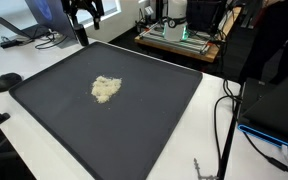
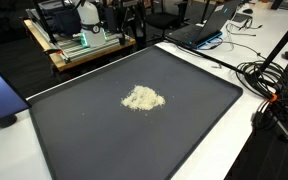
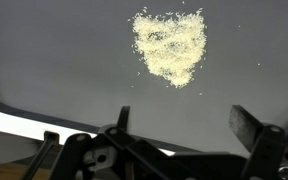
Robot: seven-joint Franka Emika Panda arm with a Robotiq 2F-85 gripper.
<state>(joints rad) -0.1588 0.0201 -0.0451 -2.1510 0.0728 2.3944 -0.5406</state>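
A small heap of pale crumbly grains (image 1: pixel 106 88) (image 2: pixel 142 98) lies near the middle of a large dark grey tray (image 1: pixel 54 120) (image 2: pixel 84 140) on a white table. My gripper (image 1: pixel 85 10) hangs high over the tray's far edge, well away from the heap. In the wrist view the gripper (image 3: pixel 184 125) is open, its two dark fingers (image 3: pixel 248 126) spread wide with only bare tray (image 3: pixel 44 60) between them. The heap (image 3: pixel 171 45) lies ahead of the fingertips, untouched. A few stray grains sit around it.
A laptop (image 1: pixel 29 20) (image 2: pixel 209 25) and black cables (image 1: pixel 227 120) (image 2: pixel 269 80) lie on the white table beside the tray. A wooden bench with a machine (image 1: pixel 179 35) (image 2: pixel 84 42) stands behind. A black round object (image 1: pixel 6 82) sits by one tray corner.
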